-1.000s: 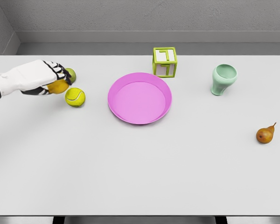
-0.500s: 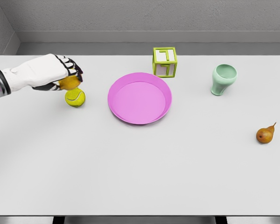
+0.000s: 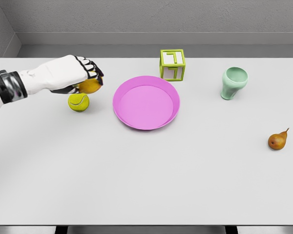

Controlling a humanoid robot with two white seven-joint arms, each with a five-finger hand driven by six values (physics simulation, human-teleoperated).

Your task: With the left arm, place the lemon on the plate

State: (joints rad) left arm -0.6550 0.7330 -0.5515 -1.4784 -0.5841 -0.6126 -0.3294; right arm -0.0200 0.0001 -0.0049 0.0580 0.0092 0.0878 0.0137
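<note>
The lemon (image 3: 90, 86) is clamped under the curled fingers of the left hand (image 3: 71, 73) and is carried clear of the table (image 3: 146, 170) — only its lower, fingertip-side half is seen, the rest being hidden by the palm. Directly below the hand a tennis ball (image 3: 78, 102) lies on the surface; ahead of the fingertips, near but not yet beneath them, the pink plate (image 3: 146, 102) is found. The lemon is judged light and firm, with a waxy rind that may slip and a rounded shape that would roll once released. A hold across its middle, fingers wrapped over the top, is judged soundest, and release low over the plate's flat centre is advised. The right hand is not seen.
</note>
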